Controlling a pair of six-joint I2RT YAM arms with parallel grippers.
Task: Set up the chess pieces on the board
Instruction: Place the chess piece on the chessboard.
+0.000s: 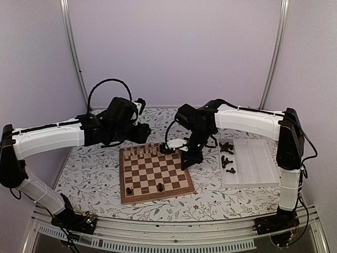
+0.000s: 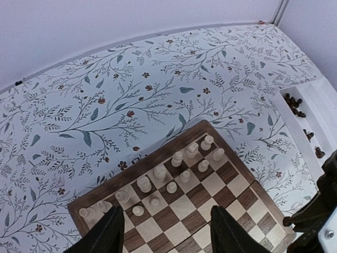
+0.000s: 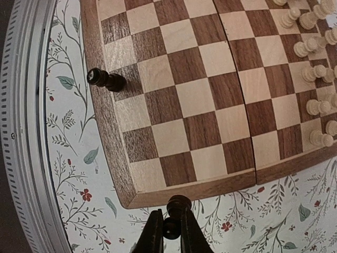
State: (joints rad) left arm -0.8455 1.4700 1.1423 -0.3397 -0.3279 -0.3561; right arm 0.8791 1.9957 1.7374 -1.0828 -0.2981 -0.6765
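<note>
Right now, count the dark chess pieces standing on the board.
2. One dark piece on the board's near-left corner square, another dark piece further right in that row. Arms may hide others.

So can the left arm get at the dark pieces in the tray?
Probably not easily: the right arm hangs between the left gripper and the white tray holding the dark pieces.

Finding: no legible text, label, brand mark, number or sign in any of the three views. The board (image 1: 157,196) shows no readable lettering or numbering along its border. The white tray (image 1: 259,164) shows no readable marking either.
</note>
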